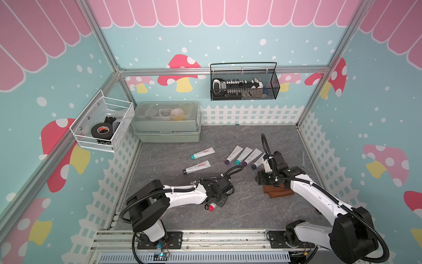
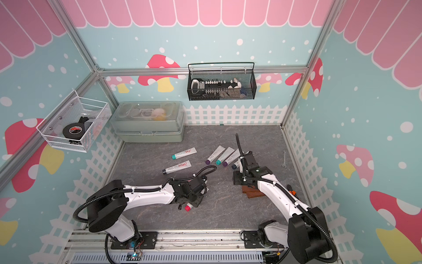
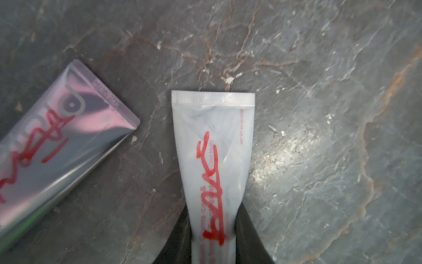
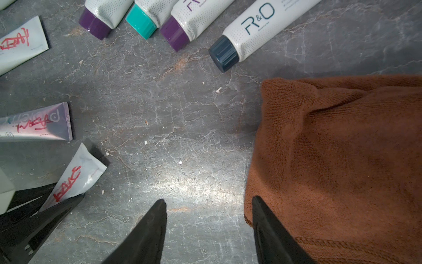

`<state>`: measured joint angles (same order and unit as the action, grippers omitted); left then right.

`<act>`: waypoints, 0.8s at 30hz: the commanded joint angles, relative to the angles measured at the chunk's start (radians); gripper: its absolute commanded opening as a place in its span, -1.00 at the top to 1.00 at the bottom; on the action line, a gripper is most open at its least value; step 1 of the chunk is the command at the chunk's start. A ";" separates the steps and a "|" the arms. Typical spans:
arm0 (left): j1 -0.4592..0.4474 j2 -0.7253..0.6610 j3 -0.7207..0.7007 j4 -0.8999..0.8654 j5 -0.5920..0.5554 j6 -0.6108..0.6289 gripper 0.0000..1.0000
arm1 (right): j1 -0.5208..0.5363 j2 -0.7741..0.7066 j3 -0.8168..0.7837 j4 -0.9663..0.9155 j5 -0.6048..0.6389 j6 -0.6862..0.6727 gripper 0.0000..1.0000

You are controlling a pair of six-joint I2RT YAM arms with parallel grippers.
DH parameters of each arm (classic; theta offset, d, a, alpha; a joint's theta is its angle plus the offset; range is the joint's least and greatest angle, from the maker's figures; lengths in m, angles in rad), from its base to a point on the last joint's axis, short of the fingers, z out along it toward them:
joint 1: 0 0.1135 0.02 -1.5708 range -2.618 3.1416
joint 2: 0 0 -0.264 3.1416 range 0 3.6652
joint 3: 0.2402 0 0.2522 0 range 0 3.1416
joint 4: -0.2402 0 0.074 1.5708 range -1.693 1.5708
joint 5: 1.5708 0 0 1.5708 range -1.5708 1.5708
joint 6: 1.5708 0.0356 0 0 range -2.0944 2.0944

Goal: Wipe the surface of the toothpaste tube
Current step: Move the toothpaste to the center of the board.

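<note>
A white toothpaste tube (image 3: 212, 137) with red scribble sits between my left gripper's (image 3: 212, 219) black fingers, which are shut on its lower body. Its red cap (image 1: 212, 207) sticks out below the left gripper (image 1: 217, 199) in both top views, low over the grey table. The right wrist view also shows this tube (image 4: 77, 173). My right gripper (image 4: 209, 201) is open and holds nothing; one finger (image 4: 269, 228) lies over the edge of a brown cloth (image 4: 342, 160). The cloth (image 1: 277, 193) lies on the table under the right arm.
Three more scribbled tubes (image 1: 202, 153) (image 1: 196, 168) lie mid-table, and a row of several clean tubes (image 1: 244, 156) lies beside the right gripper (image 1: 262, 179). A green toolbox (image 1: 167, 121) stands at the back left. A wrench (image 1: 303, 158) lies near the right wall.
</note>
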<state>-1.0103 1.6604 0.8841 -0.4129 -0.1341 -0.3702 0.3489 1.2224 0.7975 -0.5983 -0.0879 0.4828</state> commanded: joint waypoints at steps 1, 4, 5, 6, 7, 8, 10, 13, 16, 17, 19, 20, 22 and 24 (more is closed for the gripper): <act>-0.012 0.056 0.025 0.041 0.042 0.030 0.54 | 0.009 -0.018 0.006 -0.028 0.014 -0.009 -0.19; -0.026 0.093 0.076 0.093 0.076 0.081 0.54 | 0.008 -0.017 0.012 -0.042 0.047 -0.004 -0.19; -0.034 0.109 0.097 0.109 0.085 0.102 0.53 | 0.008 -0.014 0.013 -0.047 0.064 0.000 -0.18; -0.040 0.126 0.117 0.123 0.088 0.121 0.52 | 0.008 -0.011 0.014 -0.050 0.076 0.003 -0.18; -0.043 0.143 0.138 0.133 0.092 0.134 0.52 | 0.009 -0.008 0.015 -0.054 0.086 0.006 -0.18; -0.044 0.165 0.165 0.141 0.103 0.148 0.51 | 0.009 -0.005 0.016 -0.055 0.090 0.008 -0.18; -0.045 0.203 0.205 0.156 0.126 0.171 0.50 | 0.009 -0.003 0.018 -0.055 0.097 0.011 -0.18; -0.044 0.245 0.250 0.177 0.151 0.190 0.49 | 0.009 -0.003 0.018 -0.055 0.107 0.013 -0.17; -0.045 0.244 0.252 0.192 0.155 0.188 0.24 | 0.008 0.001 0.019 -0.059 0.117 0.011 -0.17; -0.045 0.230 0.235 0.205 0.145 0.181 0.11 | 0.009 0.003 0.020 -0.062 0.116 0.010 -0.17; -0.045 0.188 0.181 0.236 0.118 0.163 -0.07 | 0.009 0.003 0.019 -0.063 0.118 0.008 -0.18; -0.045 0.161 0.151 0.253 0.105 0.150 -0.12 | 0.008 0.004 0.017 -0.062 0.119 0.009 -0.17; -0.046 0.100 0.080 0.291 0.092 0.119 -0.17 | 0.009 0.002 0.017 -0.061 0.119 0.008 -0.18; -0.054 0.038 0.002 0.347 0.073 0.085 -0.20 | 0.008 0.006 0.020 -0.058 0.116 0.008 -0.18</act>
<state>-1.0527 1.7805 0.9504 -0.1520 -0.0235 -0.2306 0.3489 1.2221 0.7979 -0.6331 0.0143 0.4877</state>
